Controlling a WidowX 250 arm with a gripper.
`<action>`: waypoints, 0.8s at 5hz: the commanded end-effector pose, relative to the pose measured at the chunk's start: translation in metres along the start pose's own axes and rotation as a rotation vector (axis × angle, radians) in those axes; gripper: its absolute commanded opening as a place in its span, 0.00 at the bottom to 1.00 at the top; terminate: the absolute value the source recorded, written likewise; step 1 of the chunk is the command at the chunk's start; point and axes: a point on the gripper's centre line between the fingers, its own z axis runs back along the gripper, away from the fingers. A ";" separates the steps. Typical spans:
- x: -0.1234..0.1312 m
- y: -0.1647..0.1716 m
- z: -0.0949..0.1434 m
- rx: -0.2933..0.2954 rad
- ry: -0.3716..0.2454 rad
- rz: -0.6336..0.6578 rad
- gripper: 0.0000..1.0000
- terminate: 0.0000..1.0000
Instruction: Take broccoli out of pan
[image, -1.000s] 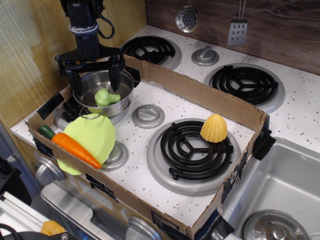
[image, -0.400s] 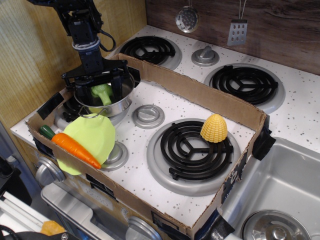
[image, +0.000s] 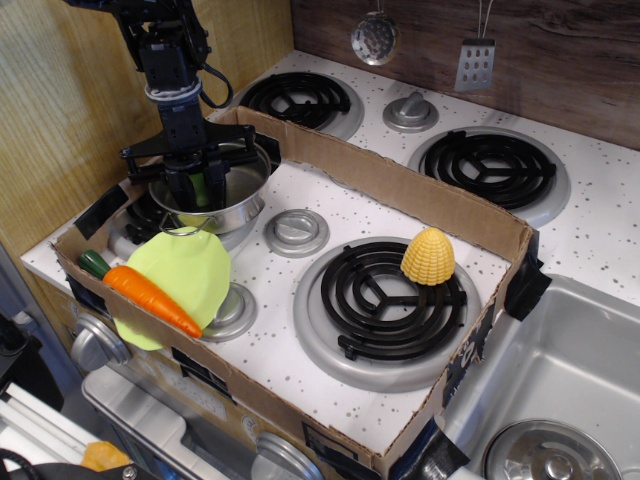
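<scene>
Arm reached straight down from upper left, wrist vertical. Gripper (image: 198, 190) sat inside the pan (image: 236, 205), fingers drawn in close around the broccoli (image: 201, 188); broccoli low in the pan, largely hidden between them.

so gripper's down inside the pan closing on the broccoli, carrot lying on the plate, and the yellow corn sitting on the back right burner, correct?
Not quite. The corn sits on the front burner inside the cardboard tray, not the back right one, as observation.image shows. The rest holds: gripper down in the pan around the broccoli, carrot on the plate.
</scene>
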 end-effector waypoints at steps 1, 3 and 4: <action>0.011 -0.005 0.052 0.028 -0.120 -0.018 0.00 0.00; -0.006 -0.019 0.100 0.106 -0.186 0.018 0.00 0.00; -0.037 -0.031 0.094 0.092 -0.221 0.068 0.00 0.00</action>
